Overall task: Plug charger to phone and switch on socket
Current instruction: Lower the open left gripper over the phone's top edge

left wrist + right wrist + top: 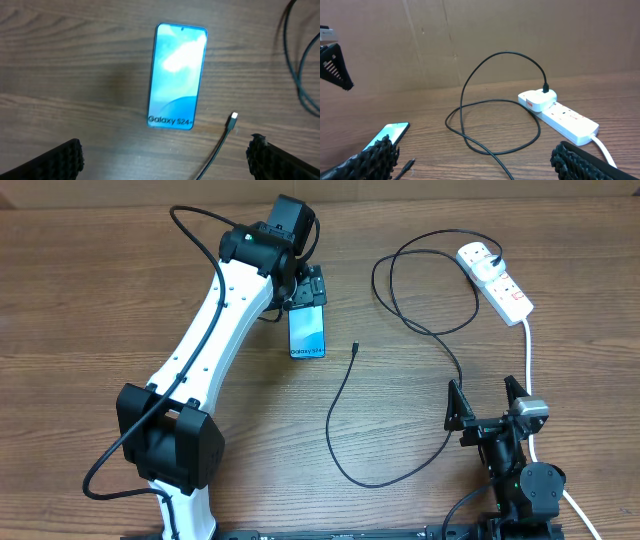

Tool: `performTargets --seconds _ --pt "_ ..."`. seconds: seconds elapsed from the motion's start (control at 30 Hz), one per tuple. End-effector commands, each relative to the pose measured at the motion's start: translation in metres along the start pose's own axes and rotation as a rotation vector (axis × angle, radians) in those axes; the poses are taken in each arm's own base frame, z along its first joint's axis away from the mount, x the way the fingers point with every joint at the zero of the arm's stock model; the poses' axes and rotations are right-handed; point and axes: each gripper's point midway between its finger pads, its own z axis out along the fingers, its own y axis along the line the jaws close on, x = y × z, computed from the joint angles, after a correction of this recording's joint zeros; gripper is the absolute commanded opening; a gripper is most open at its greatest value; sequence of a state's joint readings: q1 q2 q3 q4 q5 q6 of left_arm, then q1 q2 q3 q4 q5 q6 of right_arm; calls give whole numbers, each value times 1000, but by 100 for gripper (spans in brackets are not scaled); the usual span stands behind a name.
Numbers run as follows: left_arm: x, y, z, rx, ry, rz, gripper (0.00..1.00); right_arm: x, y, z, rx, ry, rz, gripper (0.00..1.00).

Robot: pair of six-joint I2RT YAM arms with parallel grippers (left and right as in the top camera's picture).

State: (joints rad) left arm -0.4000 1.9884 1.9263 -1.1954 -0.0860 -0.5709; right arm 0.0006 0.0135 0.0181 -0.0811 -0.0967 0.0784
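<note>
We see the phone (176,76) flat on the counter (75,60) just ahead of our open left jaws, charger tip (233,117) beside it; right jaws open too.

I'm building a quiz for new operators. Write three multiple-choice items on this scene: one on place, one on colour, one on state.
1. Where does the charger tip lie?
A. plugged into the phone
B. on the table, beside the phone
C. in a gripper
2. What colour is the charger cable?
A. white
B. black
C. red
3. How is the left gripper?
A. open
B. shut on the phone
C. shut on the charger
Answers: 1 B, the tip lies apart from the phone's lower corner; 2 B, black in every view; 3 A, fingers spread wide above the phone.
</note>
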Motion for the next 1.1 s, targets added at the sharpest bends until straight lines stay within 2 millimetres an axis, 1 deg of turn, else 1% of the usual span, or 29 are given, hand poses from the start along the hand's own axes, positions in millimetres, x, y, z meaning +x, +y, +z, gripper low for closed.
performTargets --seconds 0.0,0.13,0.2,0.27,0.37,0.47,0.6,0.73,0.83,0.93,1.07 --pt "-5 -14 5 40 -13 -9 100 1 -2 0 9 -6 -5 100" --pt "-8 -23 20 65 -9 -38 100 1 -2 0 9 -6 -5 100" --pt "-6 -27 33 59 6 -62 100 1 -2 0 9 -6 -5 100" --pt "-4 -29 47 49 21 -87 100 1 -2 0 9 -6 -5 100" --pt "0 -29 73 26 53 -111 100 1 -2 0 9 -6 -5 100" --pt "9 -29 100 8 103 -107 100 1 -2 0 9 -6 -5 100" --pt "19 -24 125 -26 147 -84 100 1 -2 0 9 -6 -5 100" --pt "17 -18 133 -32 152 -71 100 1 -2 0 9 -6 -5 100" --pt "12 -22 137 5 140 29 100 1 -2 0 9 -6 -5 100" --pt "15 -25 142 21 153 110 100 1 -2 0 9 -6 -5 100" --pt "16 -23 147 10 154 113 100 1 -2 0 9 -6 -5 100"
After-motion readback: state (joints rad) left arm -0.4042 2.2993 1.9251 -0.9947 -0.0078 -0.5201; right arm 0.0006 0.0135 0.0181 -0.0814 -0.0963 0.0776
